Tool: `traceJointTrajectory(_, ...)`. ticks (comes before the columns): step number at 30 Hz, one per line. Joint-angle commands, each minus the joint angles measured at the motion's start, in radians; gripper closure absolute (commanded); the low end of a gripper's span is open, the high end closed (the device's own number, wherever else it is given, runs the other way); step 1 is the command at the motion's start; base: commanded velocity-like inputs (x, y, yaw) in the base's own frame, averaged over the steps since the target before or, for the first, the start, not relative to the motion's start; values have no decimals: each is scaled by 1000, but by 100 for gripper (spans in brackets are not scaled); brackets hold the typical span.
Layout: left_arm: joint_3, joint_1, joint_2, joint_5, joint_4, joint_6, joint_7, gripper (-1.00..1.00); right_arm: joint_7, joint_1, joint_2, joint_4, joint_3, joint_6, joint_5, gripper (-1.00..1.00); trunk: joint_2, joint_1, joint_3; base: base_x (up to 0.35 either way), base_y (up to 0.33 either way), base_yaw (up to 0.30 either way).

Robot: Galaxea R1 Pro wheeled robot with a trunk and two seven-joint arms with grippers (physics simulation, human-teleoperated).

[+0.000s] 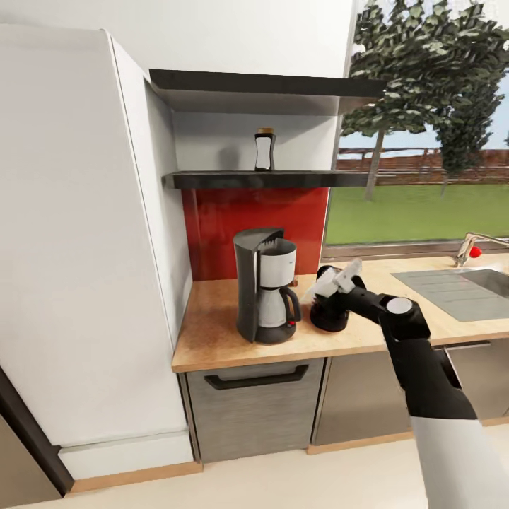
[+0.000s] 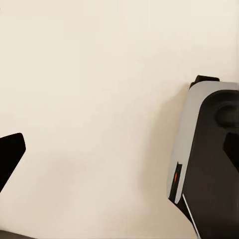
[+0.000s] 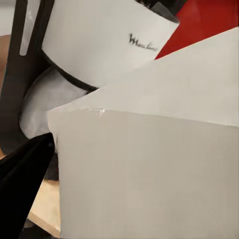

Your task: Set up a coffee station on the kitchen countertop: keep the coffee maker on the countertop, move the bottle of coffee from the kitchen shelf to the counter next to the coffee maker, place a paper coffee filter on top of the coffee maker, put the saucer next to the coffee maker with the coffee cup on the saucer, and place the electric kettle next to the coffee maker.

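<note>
Black right arm (image 1: 424,367) — white lower shell

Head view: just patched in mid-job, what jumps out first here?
The right gripper holds a white paper coffee filter just right of the coffee maker, above the dark electric kettle on the kitchen countertop. Behind them is a red backsplash. Higher up, the bottle of coffee stands alone on the kitchen shelf.
</note>
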Motion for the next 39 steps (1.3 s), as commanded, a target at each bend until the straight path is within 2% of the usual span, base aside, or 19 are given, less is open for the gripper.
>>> traceJointTrajectory(1,7,-1,0,-11,1,-4,3,-100,7,-21,-1,-2,-1,4,19,100,-1,0,-1,0,0,-2)
traceJointTrajectory(5,7,-1,-1,-11,1,-4,2,-100,9,-143,-3,-1,0,7,59,100,-1,0,-1,0,0,0)
traceJointTrajectory(7,6,-1,-1,-11,1,-4,2,-100,10,-213,-2,2,3,13,121,100,-1,0,-1,0,0,0)
traceJointTrajectory(11,5,-1,1,-10,1,-4,2,-100,24,-322,5,7,18,70,284,100,-1,0,-1,0,0,0)
traceJointTrajectory(14,5,-1,2,-9,1,-5,2,-100,66,-386,6,10,48,93,326,100,-1,0,-1,0,0,0)
traceJointTrajectory(20,6,-1,1,-7,1,-5,2,-100,154,-538,7,100,68,121,347,100,-1,0,-1,0,0,0)
traceJointTrajectory(25,6,-1,5,-5,1,-5,2,-100,249,-676,9,272,71,146,349,100,-1,0,-1,0,0,0)
traceJointTrajectory(28,7,-1,6,-5,1,-5,2,-100,296,-730,15,372,75,175,351,100,-1,0,-1,0,0,0)
traceJointTrajectory(29,7,-1,6,-5,1,-5,2,-100,301,-736,16,384,81,178,351,100,-1,0,-1,0,0,0)
traceJointTrajectory(30,7,-1,6,-7,1,-5,2,-100,307,-743,17,397,133,182,351,100,-1,0,-1,0,0,0)
traceJointTrajectory(33,7,0,6,-9,1,-5,2,-100,309,-745,18,399,220,185,352,100,-1,0,-1,0,0,0)
traceJointTrajectory(34,7,1,6,-10,1,-4,2,-100,309,-746,19,399,238,185,352,100,-1,0,-1,0,0,0)
traceJointTrajectory(39,5,20,8,-26,19,13,11,-100,301,-729,28,417,266,187,354,100,-1,0,-1,0,0,0)
